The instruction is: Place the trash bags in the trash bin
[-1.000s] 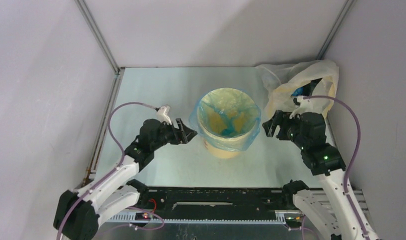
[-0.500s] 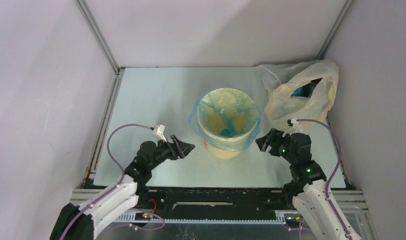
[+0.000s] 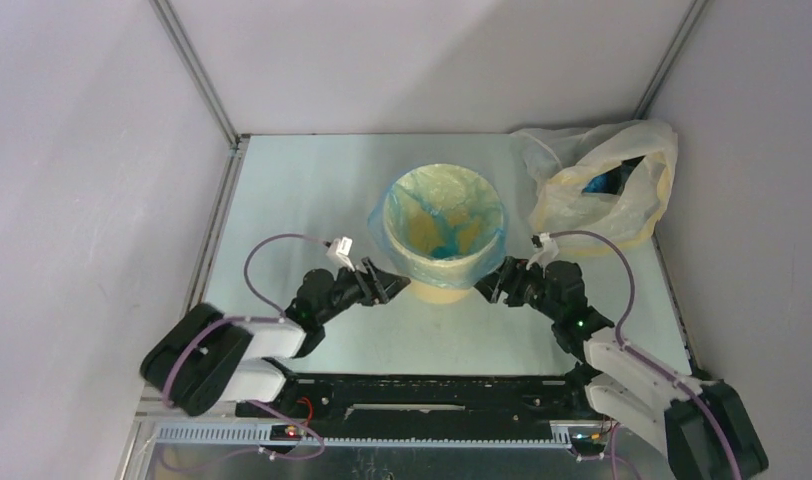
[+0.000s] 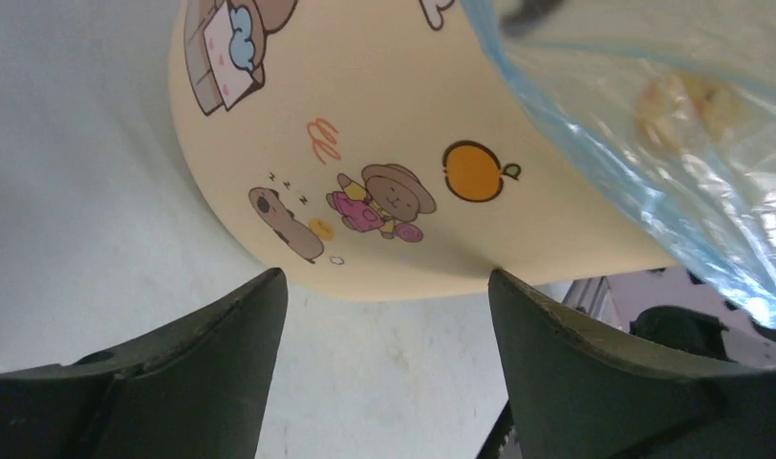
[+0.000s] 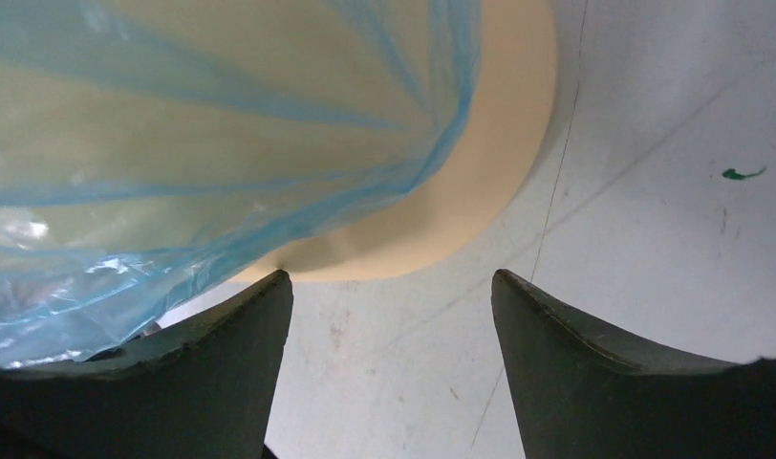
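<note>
Both arms have dropped low, left gripper at the trash bin's 8 o'clock, right gripper at 4, jaws open and empty; the trash bags already line it, so pushing the bin back seems next.

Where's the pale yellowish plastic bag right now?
Top view: the pale yellowish plastic bag sits far right, beside and behind the yellow-orange round plastic bucket.
</note>
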Tool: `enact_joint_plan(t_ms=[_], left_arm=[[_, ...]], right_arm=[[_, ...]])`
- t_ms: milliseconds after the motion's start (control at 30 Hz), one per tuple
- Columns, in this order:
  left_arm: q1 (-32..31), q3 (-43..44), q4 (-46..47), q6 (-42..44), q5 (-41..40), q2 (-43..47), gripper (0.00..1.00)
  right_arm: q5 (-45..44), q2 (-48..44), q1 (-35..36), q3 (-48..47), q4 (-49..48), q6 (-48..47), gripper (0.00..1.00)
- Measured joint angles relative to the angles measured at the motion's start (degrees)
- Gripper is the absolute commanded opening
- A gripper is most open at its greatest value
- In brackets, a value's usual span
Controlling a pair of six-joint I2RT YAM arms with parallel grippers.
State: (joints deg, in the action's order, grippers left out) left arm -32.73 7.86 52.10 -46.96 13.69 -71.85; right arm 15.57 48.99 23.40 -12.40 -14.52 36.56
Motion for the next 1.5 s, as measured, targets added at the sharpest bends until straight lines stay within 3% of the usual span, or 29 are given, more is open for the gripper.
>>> enact_joint_plan(t_ms=[333,467,600,833,1200,1400,1500], left_arm=[[12.90,13.16,21.11,-9.51,9.99,-25.81,0.79],[14.67,16.59,23.30,-11.93,12.02,-28.52,0.79],[16.06,17.94,24.11,-13.16,13.09,-28.52,0.79],[20.31,14.27,24.02,-13.46,14.19,-24.76,0.80],[24.46,4.15,21.16,-12.46,15.52,-10.80,0.83],[26.62,3.48,8.63,-7.10,15.23,2.27,0.88],[28.92,4.17,-3.48,-1.11,12.48,10.23,0.91]], right_arm=[[2.64,23.34,-2.23,-8.90,-17.59,1.03,0.79],[5.18,31.28,-5.90,-13.35,-25.40,2.05,0.79],[6.45,33.40,-7.21,-16.57,-26.21,2.27,0.80],[6.54,26.29,-9.84,-17.40,-18.29,1.07,0.82],[4.00,4.11,-19.06,-12.26,-2.58,-2.03,0.88],[-2.34,-5.55,-20.44,-11.63,7.30,-5.62,0.94],[-8.63,-9.35,-20.61,-10.16,8.44,-7.37,0.95]])
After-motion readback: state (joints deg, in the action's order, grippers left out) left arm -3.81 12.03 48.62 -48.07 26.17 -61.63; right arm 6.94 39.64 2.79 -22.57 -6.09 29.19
